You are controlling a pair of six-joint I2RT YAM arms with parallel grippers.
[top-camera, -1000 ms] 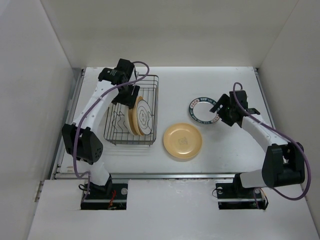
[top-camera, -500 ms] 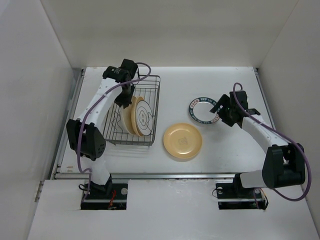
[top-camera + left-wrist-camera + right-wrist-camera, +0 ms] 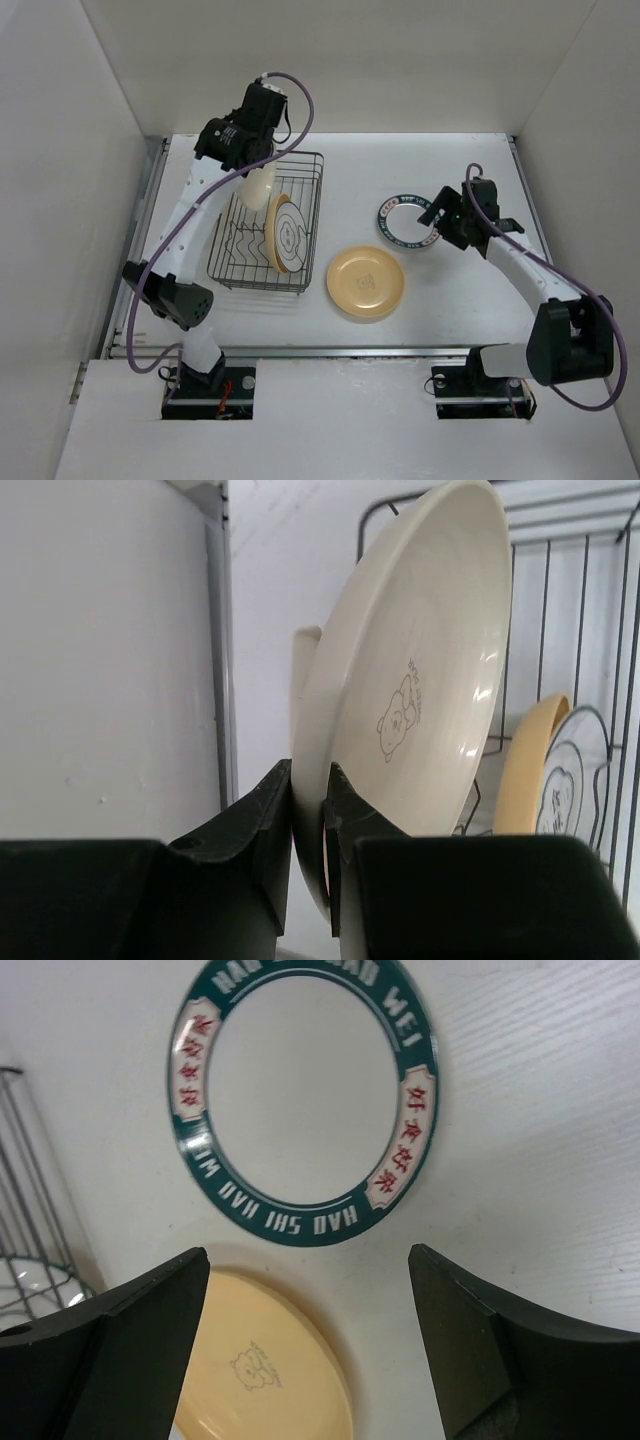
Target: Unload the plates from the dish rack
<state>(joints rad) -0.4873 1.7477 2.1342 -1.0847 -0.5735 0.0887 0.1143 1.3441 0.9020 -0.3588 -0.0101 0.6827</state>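
Now the cream plate (image 3: 258, 187), the one with a small bear mark at its centre, hangs on edge above the far part of the dish rack (image 3: 228, 255). A second ago it stood low among the dividers beside the other two. The left hand (image 3: 310, 815) has closed to a narrow pinch on the plate's rim, one finger on each face, and the arm has lifted it. In the wrist view the rack's wires lie behind the plate, and none seems to touch it.

That leaves two plates upright in the rack, which sits toward the left edge of the worktop (image 3: 460, 160). One is a yellow-tan plate (image 3: 271, 235). Just beside it, on the side facing the middle of the worktop, is a white plate (image 3: 290, 233) with a dark ring. Two more lie flat outside the rack: a yellow plate (image 3: 367, 282) near the middle, and a green-rimmed plate (image 3: 407, 222) toward the right edge.

By my reckoning this is the third plate of five to come out. What remains for it is to carry it past the rack's rim and lay it flat on a bare spot. With so small a hold on the rim, the plate could swing or slip on the way.

The right hand (image 3: 307, 1260) hangs wide open and empty just over the green-rimmed plate, unmoved during this lift.
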